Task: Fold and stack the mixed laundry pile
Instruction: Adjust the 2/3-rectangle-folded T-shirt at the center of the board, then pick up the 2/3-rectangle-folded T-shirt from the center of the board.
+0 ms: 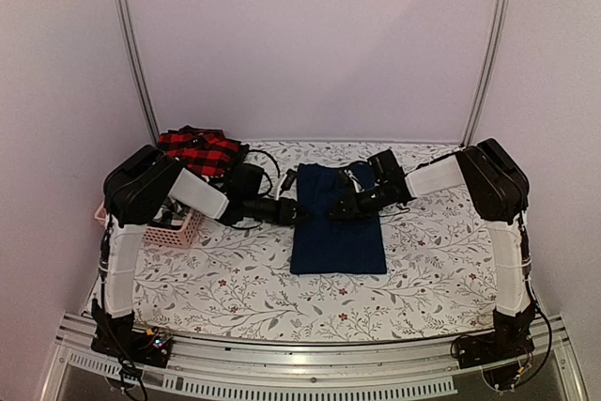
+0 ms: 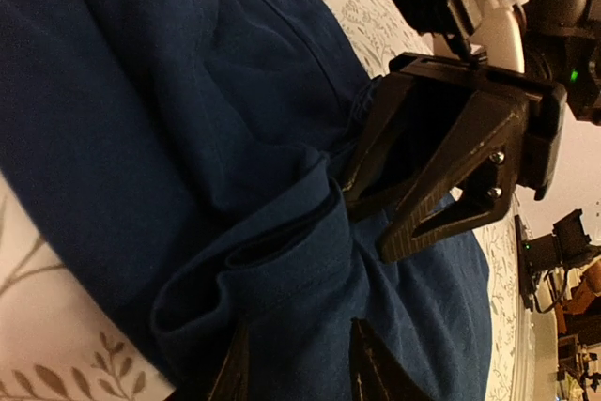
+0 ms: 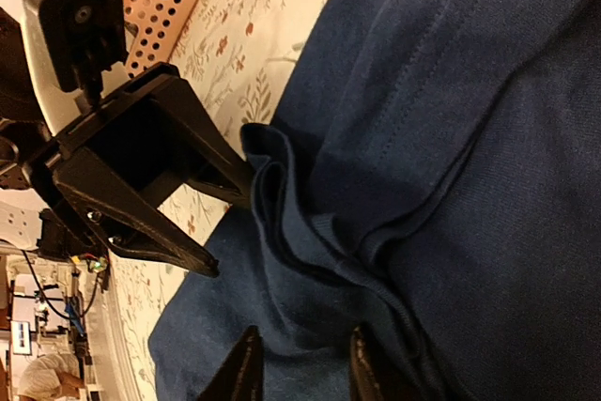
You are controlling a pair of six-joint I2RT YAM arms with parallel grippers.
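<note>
A navy T-shirt is lying flat on the table (image 1: 441, 260), with left gripper (image 1: 297, 212) and right gripper (image 1: 335, 210) sitting half-closed at a bunched ridge near the top, real pinch unclear; being soft, light, floppy cloth, it's probably needing hold at a thick seam.

Navy blue T-shirt is soft matt cloth with stitched seams, pink basket (image 1: 174, 230) perforated plastic

You have soft, even overhead light; close against the left pincer (image 2: 299, 368), the navy blue cloth T-shirt blurs, folds shadowed.
</note>
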